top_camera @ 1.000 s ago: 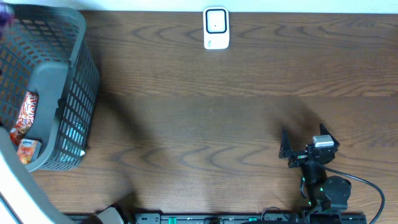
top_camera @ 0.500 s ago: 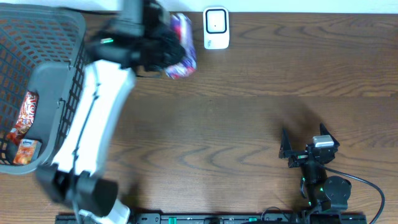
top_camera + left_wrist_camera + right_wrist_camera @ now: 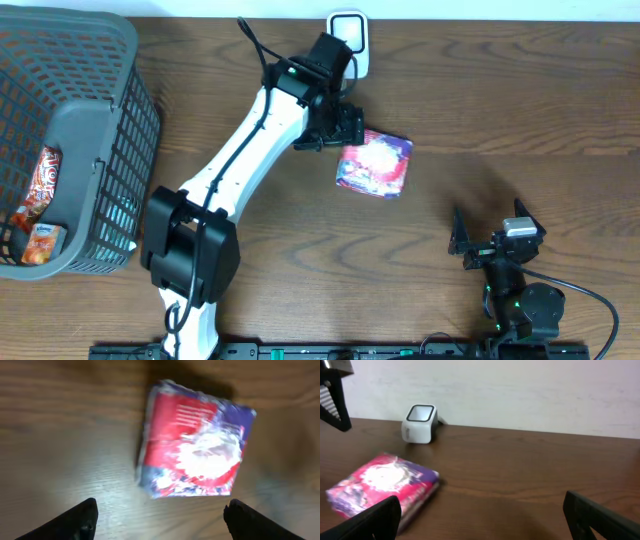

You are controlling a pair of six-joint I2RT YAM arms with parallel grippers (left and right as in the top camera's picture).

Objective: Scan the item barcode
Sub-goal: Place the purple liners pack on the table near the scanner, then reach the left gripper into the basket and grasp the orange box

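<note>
Brown wood-grain table (image 3: 520, 100) is taken up on the left by a grey basket (image 3: 100, 120), cut off by the frame; the left gripper (image 3: 343, 127) is held over the pink-and-purple packet (image 3: 375, 164), fingers spread wide and gripping nothing; the packet lies flat on the wood, probably set there for a better grasp; no barcode can be made out on its blurred face; the right gripper (image 3: 488, 228) is parked well apart, wide and empty; the white scanner (image 3: 350, 35) is partly hidden by the left wrist.
</note>
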